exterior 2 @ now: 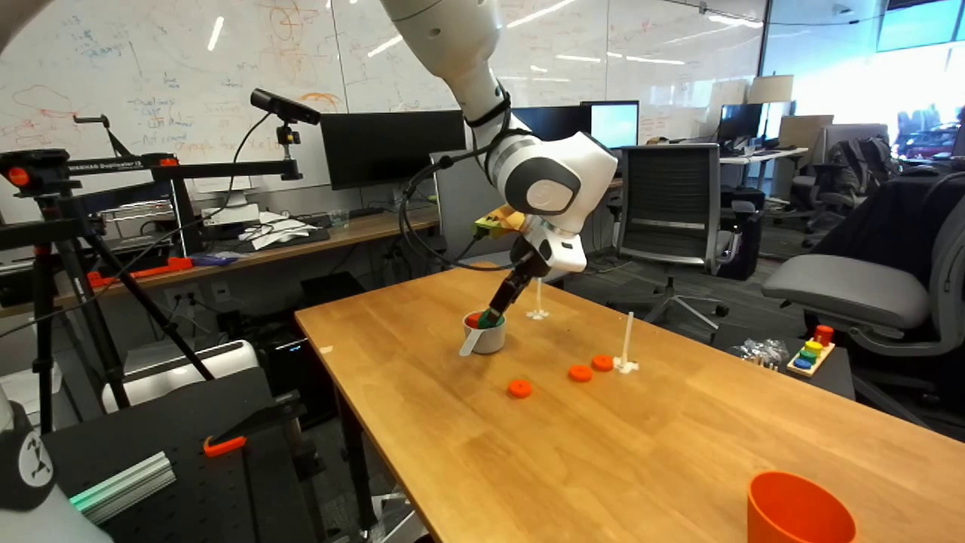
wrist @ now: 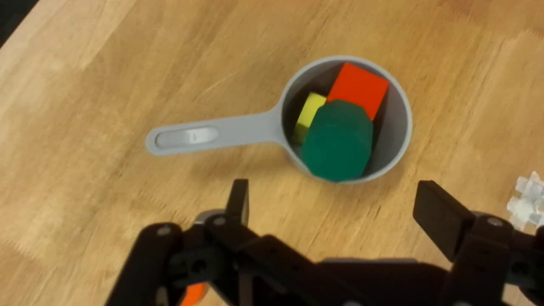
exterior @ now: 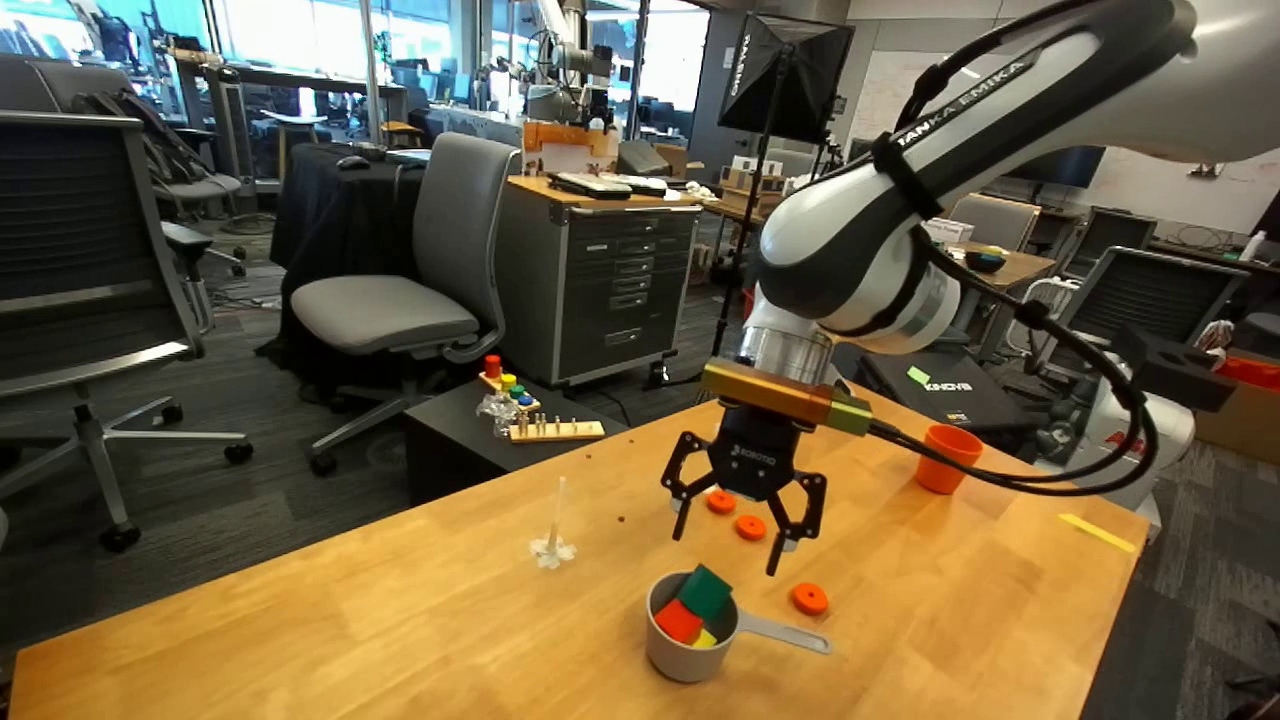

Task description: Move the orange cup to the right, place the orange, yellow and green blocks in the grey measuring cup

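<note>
- Above the surface (exterior: 350,600), near the grey measuring cup (exterior: 675,665), hangs the hand (exterior: 726,553): jaws wide apart, nothing gripped. Spread likely lets it back off without snagging the contents.
- Green block (wrist: 338,140): in the measuring cup, uppermost, tilted, reaching the rim on the hand's side. Probably propped by what lies under it; a bump could tip it.
- Orange block (wrist: 359,89), nearly red, sits by the green block in the measuring cup; yellow block (wrist: 312,110) lower, partly hidden. Walls should keep all three in. Block part looks done.
- Measuring cup upright, handle (wrist: 229,131) pointing toward an edge of the surface, not overhanging. Light, I'd guess, so easily knocked round.
- Orange discs (exterior: 809,599): three, one just beside the handle, two farther back. A low sweep might clip them.
- Upright pegs (exterior 2: 627,343) on pale bases: two, one beside a disc. They limit sideways travel.
- Orange cup (exterior: 940,470): upright, well apart, near an edge; presumably there for clearance. Can't tell if far enough right.
- Best free room: straight up, or the wide stretch between discs and orange cup.
</note>
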Tool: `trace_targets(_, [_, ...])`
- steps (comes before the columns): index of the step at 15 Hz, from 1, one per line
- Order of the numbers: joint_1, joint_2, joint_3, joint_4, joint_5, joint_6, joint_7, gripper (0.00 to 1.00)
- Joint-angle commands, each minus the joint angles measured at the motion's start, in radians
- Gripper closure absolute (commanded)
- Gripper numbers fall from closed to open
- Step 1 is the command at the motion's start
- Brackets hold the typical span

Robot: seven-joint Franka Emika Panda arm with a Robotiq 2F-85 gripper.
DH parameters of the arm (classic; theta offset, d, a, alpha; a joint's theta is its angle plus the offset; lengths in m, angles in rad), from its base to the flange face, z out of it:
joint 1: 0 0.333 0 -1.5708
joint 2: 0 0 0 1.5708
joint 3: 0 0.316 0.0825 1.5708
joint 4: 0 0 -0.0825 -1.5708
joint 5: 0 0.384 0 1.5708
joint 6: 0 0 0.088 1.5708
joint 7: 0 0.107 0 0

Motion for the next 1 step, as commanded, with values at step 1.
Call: trace_targets(1, [0.006,-0.007,-0.022,0.003,0.001,-0.016,-0.003,0.00])
